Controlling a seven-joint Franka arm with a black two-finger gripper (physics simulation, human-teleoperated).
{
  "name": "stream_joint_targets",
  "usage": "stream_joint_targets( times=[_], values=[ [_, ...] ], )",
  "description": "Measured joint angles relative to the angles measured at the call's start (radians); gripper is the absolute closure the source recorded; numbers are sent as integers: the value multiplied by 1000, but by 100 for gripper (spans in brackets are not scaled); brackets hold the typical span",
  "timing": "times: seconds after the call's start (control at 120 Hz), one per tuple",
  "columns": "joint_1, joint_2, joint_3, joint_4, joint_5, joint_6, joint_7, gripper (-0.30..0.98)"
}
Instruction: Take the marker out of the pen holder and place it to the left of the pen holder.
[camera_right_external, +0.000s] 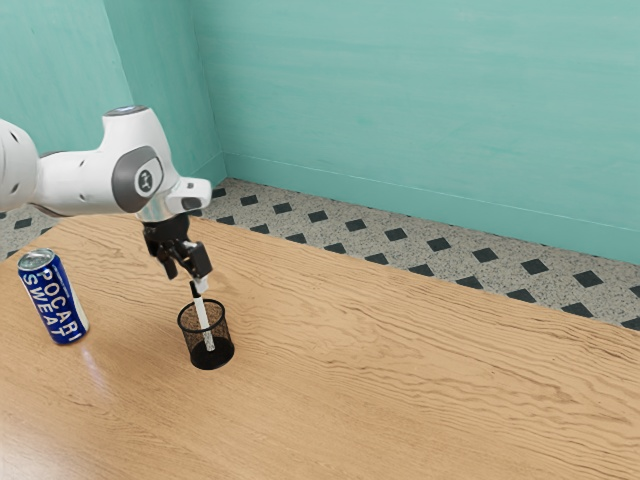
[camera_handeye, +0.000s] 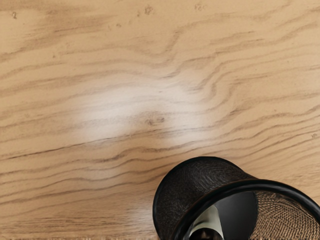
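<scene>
My gripper (camera_right_external: 187, 278) is just above the pen holder (camera_right_external: 222, 325), pointing down, its two fingers apart. The white marker (camera_right_external: 204, 320) stands slightly tilted inside the black mesh holder, its dark upper end rising past the rim close beside one fingertip. In the wrist view the pen holder (camera_handeye: 182, 200) lies at the lower edge, and part of the marker (camera_handeye: 211, 220) is visible within its rim. No grip on the marker can be made out.
A blue Pocari Sweat can (camera_right_external: 55, 300) stands upright on the wooden table (camera_right_external: 400, 380), toward the exterior view's left from the holder. The table's far edge runs behind the gripper, with tiled floor beyond.
</scene>
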Motion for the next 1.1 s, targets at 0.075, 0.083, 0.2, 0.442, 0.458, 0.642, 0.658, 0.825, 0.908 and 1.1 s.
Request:
stream_joint_targets(
  times=[0.075, 0.083, 0.2, 0.442, 0.458, 0.642, 0.658, 0.825, 0.908, 1.1],
  values=[
    [0, 2, 0, 0, 1, -3, -6, 7],
    [0, 3, 0, 0, 1, -4, -6, 7],
    [-2, 7, -4, 5, 0, -6, -17, 12],
    [-5, 12, -13, 13, -1, -7, -42, 24],
    [-5, 12, -13, 14, -2, -7, -43, 25],
    [-5, 13, -13, 15, -2, -7, -63, 35],
    [-5, 13, -13, 14, -2, -7, -65, 35],
    [-5, 19, -13, 15, -2, -7, -80, 41],
    [-5, 20, -13, 15, -2, -6, -87, 44],
    [-6, 20, -13, 15, -2, -7, -100, 50]
  ],
)
